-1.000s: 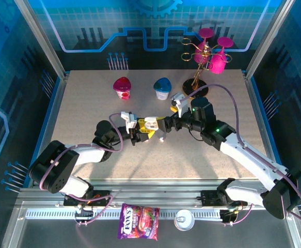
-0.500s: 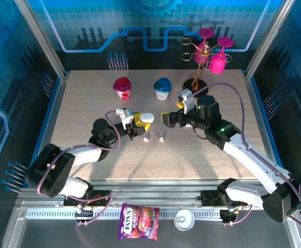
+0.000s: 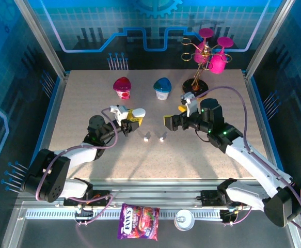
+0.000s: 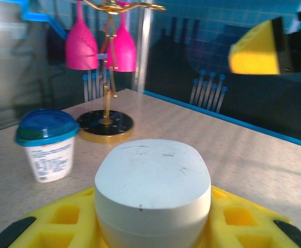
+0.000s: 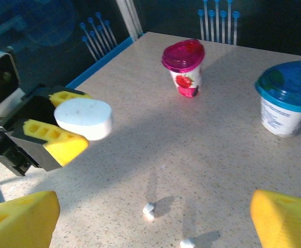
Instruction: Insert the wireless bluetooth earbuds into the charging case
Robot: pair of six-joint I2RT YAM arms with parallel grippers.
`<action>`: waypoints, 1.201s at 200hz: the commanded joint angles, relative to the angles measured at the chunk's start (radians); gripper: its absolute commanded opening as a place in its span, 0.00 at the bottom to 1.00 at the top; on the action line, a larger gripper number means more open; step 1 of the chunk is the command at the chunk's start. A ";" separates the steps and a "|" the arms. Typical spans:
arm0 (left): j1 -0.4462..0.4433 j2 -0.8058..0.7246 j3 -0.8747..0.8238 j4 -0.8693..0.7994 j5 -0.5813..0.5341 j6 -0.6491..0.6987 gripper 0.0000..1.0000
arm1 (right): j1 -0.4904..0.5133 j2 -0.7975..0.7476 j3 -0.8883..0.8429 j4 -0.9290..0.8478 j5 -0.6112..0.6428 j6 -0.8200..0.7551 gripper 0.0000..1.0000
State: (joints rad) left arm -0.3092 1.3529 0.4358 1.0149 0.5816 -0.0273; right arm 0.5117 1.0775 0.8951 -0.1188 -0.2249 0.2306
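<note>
Left claw [image 3: 135, 115] clamped the white case [image 3: 138, 111]; right claw [image 3: 169, 122] gaped wide, empty. Two earbuds [image 3: 146, 138] lay between and just nearer than both claws, with the pink cup [image 3: 122, 87] and blue cup [image 3: 162, 88] beyond them.

Right gripper [image 5: 154, 213]: yellow fingertips [image 5: 21, 219] spread wide at lower left and lower right. On the speckled bench [image 5: 217, 165] between them lie two white earbuds [image 5: 148, 209], slightly apart. At left, the left gripper [image 5: 78, 120] clamps a white charging case [image 5: 85, 118]. Toward the bench's far corner stands a pink-lidded cup [image 5: 184, 67], with a blue-lidded cup [image 5: 287, 98] to its right.
</note>
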 commanded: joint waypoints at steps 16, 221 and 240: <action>0.004 -0.012 0.044 0.028 0.260 -0.037 0.32 | 0.041 0.060 0.050 0.034 -0.145 -0.124 0.96; -0.136 -0.005 0.127 -0.114 0.420 0.007 0.32 | 0.067 0.161 0.145 -0.079 -0.206 -0.309 0.98; -0.137 -0.001 0.132 -0.105 0.431 -0.006 0.32 | 0.068 0.151 0.143 -0.085 -0.210 -0.316 0.98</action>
State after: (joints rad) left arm -0.4416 1.3529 0.5346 0.8951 0.9676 -0.0425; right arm 0.5705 1.2610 1.0401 -0.1833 -0.4271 -0.0589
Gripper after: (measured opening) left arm 0.378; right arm 0.983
